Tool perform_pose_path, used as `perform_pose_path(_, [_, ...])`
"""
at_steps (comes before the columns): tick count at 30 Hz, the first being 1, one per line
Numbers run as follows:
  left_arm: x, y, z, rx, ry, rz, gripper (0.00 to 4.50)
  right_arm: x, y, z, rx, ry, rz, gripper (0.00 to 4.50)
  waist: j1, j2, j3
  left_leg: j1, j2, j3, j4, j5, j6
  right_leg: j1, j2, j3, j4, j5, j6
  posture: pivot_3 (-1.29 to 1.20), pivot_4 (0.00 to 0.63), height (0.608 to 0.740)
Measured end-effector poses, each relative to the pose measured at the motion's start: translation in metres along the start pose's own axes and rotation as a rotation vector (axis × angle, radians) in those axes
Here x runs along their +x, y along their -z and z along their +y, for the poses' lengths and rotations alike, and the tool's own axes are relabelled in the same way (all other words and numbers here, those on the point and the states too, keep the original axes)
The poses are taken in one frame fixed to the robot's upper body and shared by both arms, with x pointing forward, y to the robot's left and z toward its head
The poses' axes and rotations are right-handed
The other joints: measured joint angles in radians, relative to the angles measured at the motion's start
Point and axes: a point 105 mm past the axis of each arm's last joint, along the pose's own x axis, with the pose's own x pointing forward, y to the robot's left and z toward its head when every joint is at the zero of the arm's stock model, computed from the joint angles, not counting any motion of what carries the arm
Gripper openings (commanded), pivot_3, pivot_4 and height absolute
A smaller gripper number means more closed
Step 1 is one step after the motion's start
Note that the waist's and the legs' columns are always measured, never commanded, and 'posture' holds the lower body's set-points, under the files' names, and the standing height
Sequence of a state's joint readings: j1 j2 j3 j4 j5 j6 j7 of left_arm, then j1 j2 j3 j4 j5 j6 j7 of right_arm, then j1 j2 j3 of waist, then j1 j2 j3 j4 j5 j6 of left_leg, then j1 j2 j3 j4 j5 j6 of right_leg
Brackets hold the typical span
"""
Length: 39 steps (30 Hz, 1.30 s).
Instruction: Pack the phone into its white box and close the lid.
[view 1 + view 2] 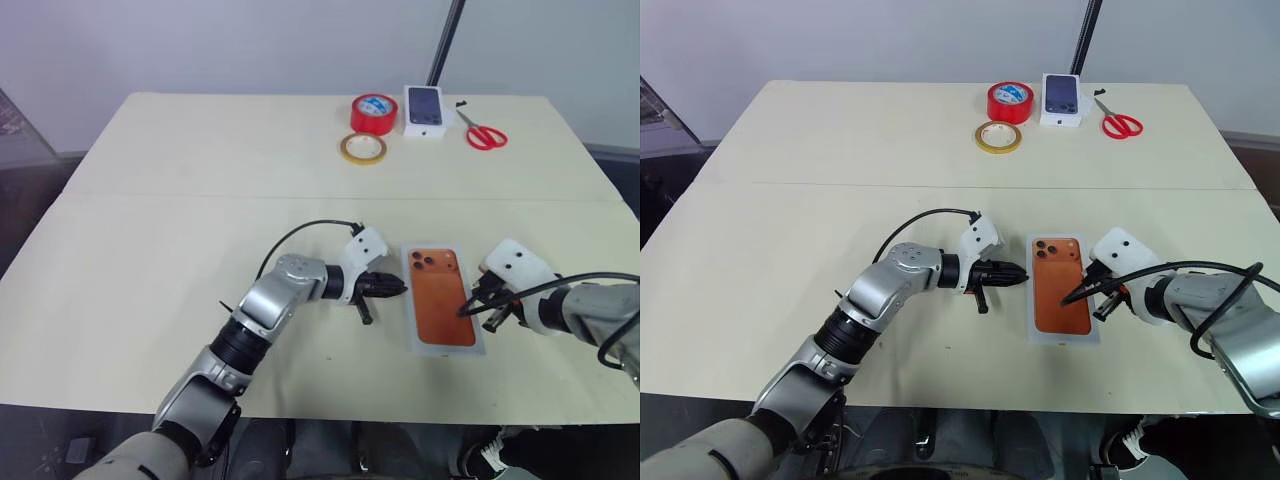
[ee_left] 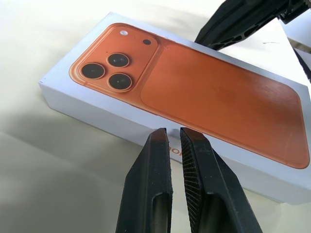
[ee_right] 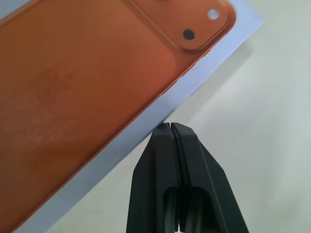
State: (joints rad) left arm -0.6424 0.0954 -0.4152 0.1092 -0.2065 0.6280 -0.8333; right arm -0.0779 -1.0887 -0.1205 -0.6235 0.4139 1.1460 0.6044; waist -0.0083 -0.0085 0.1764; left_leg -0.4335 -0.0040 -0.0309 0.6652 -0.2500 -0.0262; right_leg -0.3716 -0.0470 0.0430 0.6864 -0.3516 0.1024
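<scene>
I find the white box (image 1: 444, 345) mid-counter, the phone (image 1: 441, 296) showing orange on top. Left gripper (image 1: 397, 287) and right gripper (image 1: 467, 310) flank it, jaws closed, empty. Seating the lid looks next: press evenly.

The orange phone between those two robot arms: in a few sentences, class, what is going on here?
The phone is printed on the white box, camera side up, near the front of the table. The left tool points at the box's side, shut and holding nothing. The right tool, also shut, has its tip at the opposite edge. Neither grips the box.
</scene>
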Motion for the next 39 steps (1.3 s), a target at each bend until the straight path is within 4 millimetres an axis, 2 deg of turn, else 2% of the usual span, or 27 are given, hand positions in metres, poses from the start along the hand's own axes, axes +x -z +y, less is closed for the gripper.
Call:
perform_pose_path(2, [0.0,0.0,0.001,0.0,-0.007,-0.001,0.46,-0.003,0.001,-0.002,-0.01,0.003,0.008,0.02,0.0,0.0,0.0,0.0,0.0,0.0,0.0,0.0,0.0,0.0,0.0,0.0,0.0,0.0,0.0,0.0,0.15,0.709])
perform_pose_path(6, [-0.004,-0.009,0.007,-0.036,-0.036,-0.053,0.46,-0.026,-0.004,-0.015,-0.034,0.016,-0.018,0.02,0.002,0.0,0.0,0.0,0.0,0.0,0.0,0.0,0.0,0.0,0.0,0.0,0.0,0.0,0.0,0.0,0.15,0.709])
perform_pose_path(8, [-0.005,-0.016,0.009,-0.034,-0.044,-0.07,0.46,-0.036,-0.014,-0.011,-0.052,-0.015,-0.071,0.02,0.001,0.0,0.0,0.0,0.0,0.0,0.0,0.0,0.0,0.001,0.0,-0.001,0.0,0.0,0.0,0.0,0.15,0.709])
perform_pose_path(10, [-0.002,-0.026,0.009,-0.02,-0.039,-0.092,0.46,-0.041,-0.017,0.004,-0.069,-0.083,-0.095,0.02,0.002,0.0,0.0,0.0,0.0,-0.001,0.0,0.0,0.0,0.001,0.0,-0.001,0.0,0.0,0.0,0.0,0.15,0.709])
perform_pose_path(13, [0.007,-0.035,0.007,0.003,-0.029,-0.093,0.46,-0.039,-0.008,0.028,-0.075,-0.181,-0.068,0.02,0.012,0.0,0.0,0.001,0.0,0.0,0.001,0.0,0.0,0.002,0.0,-0.001,0.0,0.0,0.001,0.0,0.15,0.709])
perform_pose_path(15, [0.018,-0.027,0.009,0.048,-0.043,-0.025,0.46,-0.034,0.004,0.041,-0.06,-0.222,-0.028,0.02,0.02,-0.001,0.0,0.003,-0.001,0.0,0.001,0.0,0.0,0.004,0.0,-0.001,-0.001,0.0,0.001,0.0,0.15,0.709])
perform_pose_path(16, [0.022,-0.017,0.012,0.056,-0.053,0.021,0.46,-0.031,0.011,0.046,-0.05,-0.235,-0.007,0.02,0.02,0.0,0.0,0.003,-0.001,0.001,0.001,0.0,0.0,0.004,0.0,0.0,-0.001,0.0,0.001,0.0,0.15,0.709])
perform_pose_path(18, [0.025,-0.008,0.013,0.067,-0.059,0.051,0.46,-0.028,0.014,0.048,-0.051,-0.225,0.004,0.02,0.019,-0.001,0.0,0.004,0.0,0.001,0.001,0.0,0.0,0.004,0.0,0.0,-0.001,0.0,0.001,0.0,0.15,0.709])
perform_pose_path(21, [0.026,-0.009,0.014,0.098,-0.056,0.066,0.46,-0.025,0.014,0.044,-0.056,-0.18,0.002,0.02,0.02,-0.001,0.0,0.007,0.0,0.0,0.0,0.0,0.0,0.007,0.0,-0.001,-0.001,0.0,0.001,0.0,0.15,0.709])
perform_pose_path(24, [0.017,-0.009,0.022,0.087,-0.082,0.055,0.46,-0.025,0.001,0.038,-0.055,-0.137,-0.059,0.02,0.016,-0.001,0.0,0.007,0.0,0.0,0.0,0.0,0.0,0.007,0.0,0.0,-0.001,0.0,0.001,0.0,0.15,0.709])
perform_pose_path(27, [-0.013,-0.014,0.04,0.067,-0.166,0.004,0.46,-0.028,-0.019,0.023,-0.045,-0.06,-0.17,0.02,0.009,0.0,0.0,0.007,0.001,0.0,-0.001,0.0,0.0,0.006,0.001,0.0,-0.001,0.0,0.001,0.0,0.15,0.709])
perform_pose_path(29, [-0.051,-0.019,0.058,0.07,-0.264,-0.046,0.46,-0.032,-0.037,0.009,-0.032,0.012,-0.286,0.02,-0.003,0.0,0.0,0.007,0.001,0.0,-0.002,0.0,0.0,0.006,0.0,0.0,-0.001,0.0,0.001,0.0,0.15,0.709])
perform_pose_path(31, [-0.09,-0.021,0.073,0.085,-0.37,-0.073,0.46,-0.032,-0.044,0.0,-0.025,0.062,-0.344,0.02,-0.004,0.0,0.0,0.007,0.001,0.0,-0.002,0.0,-0.001,0.006,0.0,0.0,-0.001,0.0,0.001,0.0,0.15,0.709])
perform_pose_path(35, [-0.163,-0.004,0.091,0.068,-0.56,-0.061,0.46,-0.022,-0.057,-0.013,0.043,0.094,-0.451,0.02,-0.004,-0.001,0.0,0.007,0.001,0.0,-0.002,0.0,-0.001,0.006,-0.001,0.0,-0.001,0.0,0.001,0.0,0.15,0.709])
perform_pose_path(39, [-0.214,0.015,0.093,0.045,-0.701,-0.021,0.46,-0.007,-0.062,-0.016,0.124,0.049,-0.524,0.02,0.002,-0.001,0.0,0.006,0.0,0.0,-0.002,0.0,-0.001,0.006,-0.002,0.0,-0.001,0.0,0.001,0.0,0.15,0.709])
